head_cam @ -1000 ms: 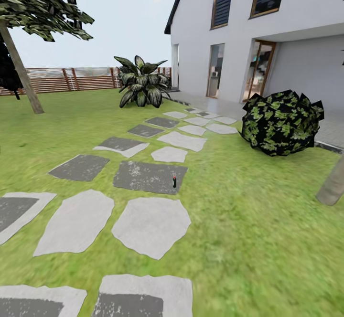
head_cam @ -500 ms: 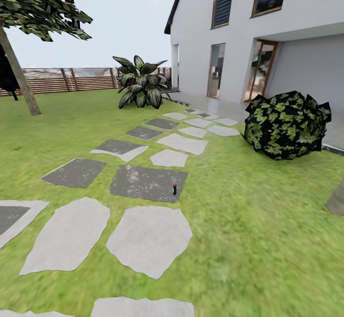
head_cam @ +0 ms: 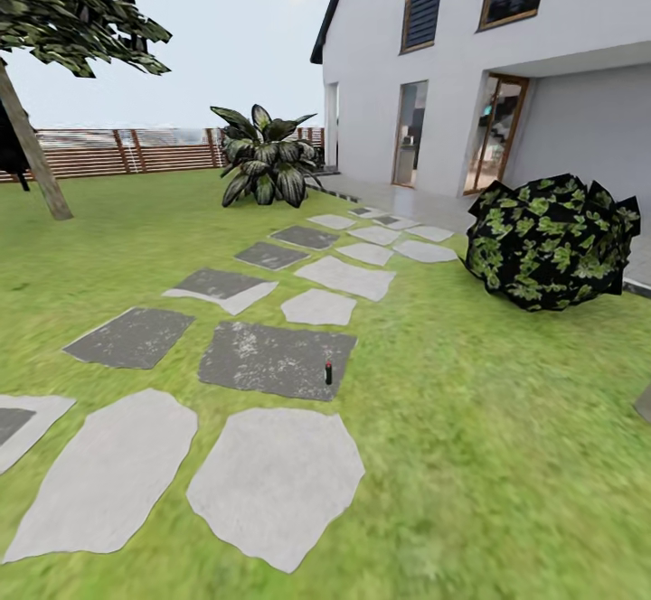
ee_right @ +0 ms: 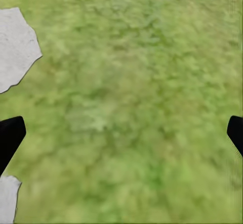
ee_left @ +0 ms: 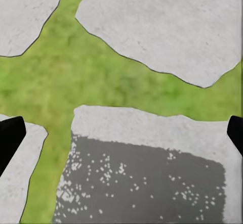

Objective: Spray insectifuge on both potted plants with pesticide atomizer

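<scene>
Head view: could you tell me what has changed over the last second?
The camera has moved, not the things: the whole scene has shifted as the robot rolls on. The pesticide atomizer stands upright on the same dark stepping stone. Nothing was grasped or released.

Flat irregular pale grey stepping stones (head_cam: 276, 479): matt stone, smooth. Dark grey rectangular slab (head_cam: 271, 358): matt, rough, white-speckled. Green lawn (head_cam: 506, 419): matt, mottled turf. Far left, brown horizontal-slat fence (head_cam: 136, 150): wood. White house wall (head_cam: 371, 49): smooth, matt render, with glossy glass doors (head_cam: 493, 135).
</scene>
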